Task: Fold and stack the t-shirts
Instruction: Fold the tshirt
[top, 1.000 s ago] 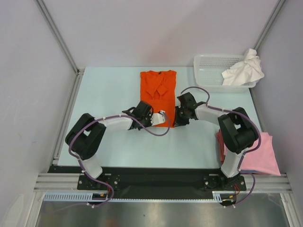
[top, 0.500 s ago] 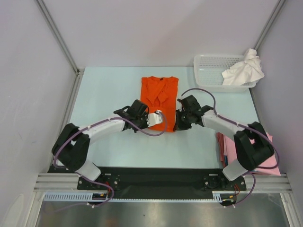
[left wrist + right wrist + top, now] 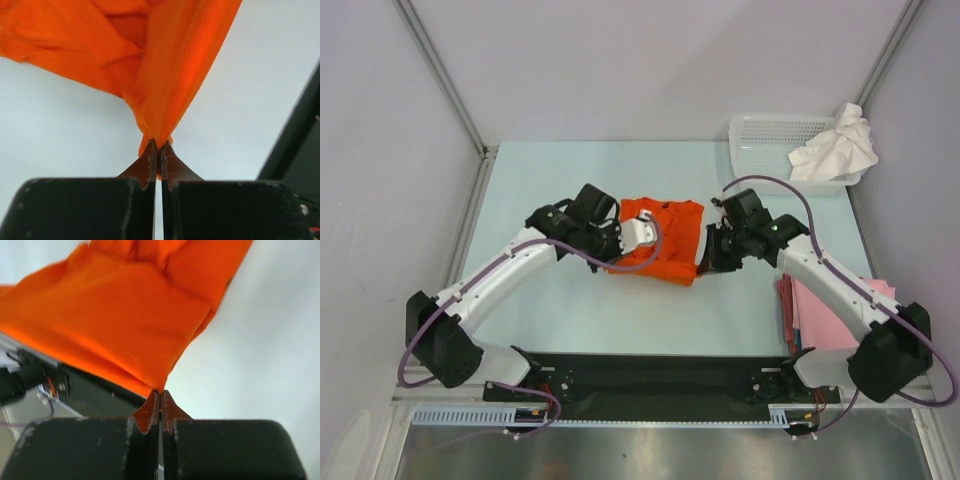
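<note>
Here the left gripper (image 3: pixel 159 146) and right gripper (image 3: pixel 160 394) each clamp tight onto a near hem corner of the orange shirt (image 3: pixel 660 235), mid-way across the table (image 3: pixel 540 190). The held hem runs 9-to-3 and the body trails toward 12 o'clock, so neither arm is nearer.

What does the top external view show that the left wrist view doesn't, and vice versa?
Only top external: the white plastic lattice basket with a crumpled white cloth shirt draped over its right end, the pale pink cloth shirts stacked at right, and the right gripper. Only left wrist: the left gripper seen close, pinched shut on a bunched fold. Both: the bright orange cloth t-shirt.
</note>
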You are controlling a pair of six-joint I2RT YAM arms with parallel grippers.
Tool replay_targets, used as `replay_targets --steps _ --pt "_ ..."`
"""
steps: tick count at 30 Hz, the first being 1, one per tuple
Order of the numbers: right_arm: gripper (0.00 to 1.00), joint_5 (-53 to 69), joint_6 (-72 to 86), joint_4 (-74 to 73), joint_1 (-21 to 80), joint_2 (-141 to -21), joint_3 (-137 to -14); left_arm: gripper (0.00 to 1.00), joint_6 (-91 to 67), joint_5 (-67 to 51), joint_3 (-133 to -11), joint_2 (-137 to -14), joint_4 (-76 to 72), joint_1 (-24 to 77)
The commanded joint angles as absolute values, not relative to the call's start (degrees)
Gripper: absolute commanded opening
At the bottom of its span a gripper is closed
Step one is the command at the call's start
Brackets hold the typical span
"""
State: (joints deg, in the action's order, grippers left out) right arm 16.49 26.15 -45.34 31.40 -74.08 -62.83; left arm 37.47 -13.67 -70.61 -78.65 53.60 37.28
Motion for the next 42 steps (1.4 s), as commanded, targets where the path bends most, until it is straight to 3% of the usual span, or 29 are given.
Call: replay_targets --steps 1,10,17,30,38,40,41,42 --pt "0.00 15.38 22.33 -43.70 25.50 -80.93 -66.18 0.01 36.74 -8.01 -77.06 -83.84 51.44 33.67" --pt "0.00 14.33 21.18 -33.66 18.46 -103.06 -84.79 0.00 36.74 -5.01 -95.50 -102.64 44.48 27.60" --pt "0.00 12.57 21.88 -33.31 16.88 -113.45 -93.51 0.01 37.26 -3.95 -106.87 -116.44 42.81 25.49" --pt "0.00 7.82 24.78 -30.24 16.08 -106.35 -84.56 0.01 37.18 -6.68 -108.55 -121.03 38.15 25.49" --pt "0.00 8.26 25.05 -28.48 15.47 -113.28 -90.78 0.01 36.91 -4.58 -109.60 -124.18 37.00 25.58" --pt "0.03 6.69 25.14 -28.39 15.29 -114.51 -91.75 0.06 37.00 -3.44 -109.60 -124.98 35.16 25.58" --pt "0.09 6.24 25.48 -28.04 15.21 -115.30 -91.84 0.11 36.91 -2.64 -109.69 -125.33 34.37 25.58" --pt "0.18 5.63 25.75 -26.82 15.12 -115.75 -91.76 0.24 36.74 -1.42 -109.86 -126.29 32.80 25.58"
